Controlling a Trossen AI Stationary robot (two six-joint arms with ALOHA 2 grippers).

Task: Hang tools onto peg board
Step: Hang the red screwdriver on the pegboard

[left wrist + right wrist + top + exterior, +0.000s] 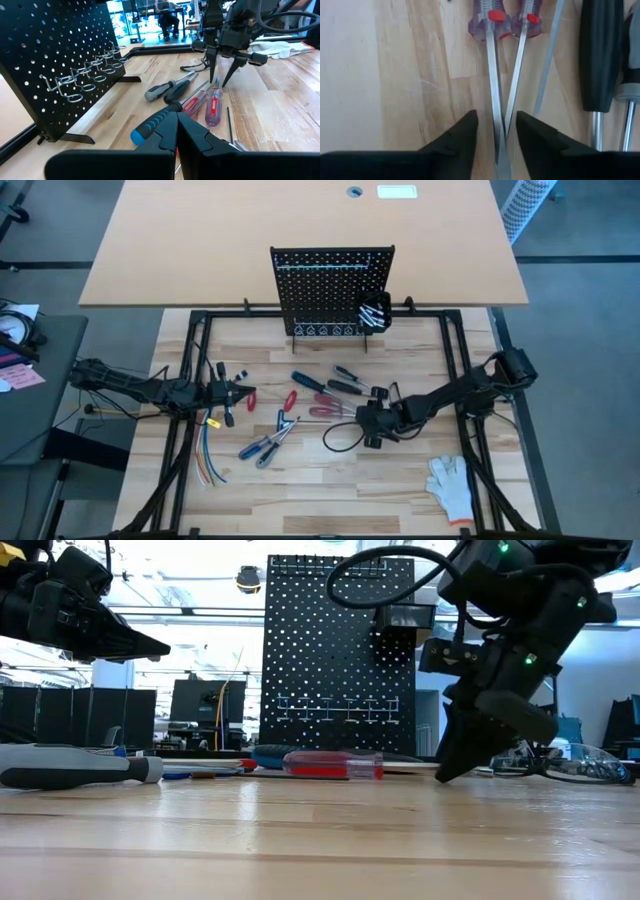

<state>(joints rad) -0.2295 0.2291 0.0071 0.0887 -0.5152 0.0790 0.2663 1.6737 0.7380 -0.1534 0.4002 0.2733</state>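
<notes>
Closest to the low camera lay a grey-and-black-handled screwdriver (80,768) on the wooden table (400,480), toward its left side. Above the table's left edge my left gripper (247,394) hung idle, fingers clenched together on nothing, pointing across the table. Past it, mid-table, the tools (300,410) were scattered — a blue-handled screwdriver (155,125), two small red pieces (290,400), dark-handled drivers. Behind them, at the table's far edge, the peg board (330,285) stood upright with its wire hooks (85,80) bare, so I judged no tool hung yet.

Right of centre my right gripper (372,423) was tipped down to the wood, fingers (455,142) released and straddling the crossed shafts of two clear-handled screwdrivers with red ends (507,20) — neither pinched. A white glove (452,483) lay near the table's right front corner.

I judged the step to be the first pick-up. Next I would need to clamp on one shaft only, since the two crossed between my fingers, then lift and carry it to a hook.
</notes>
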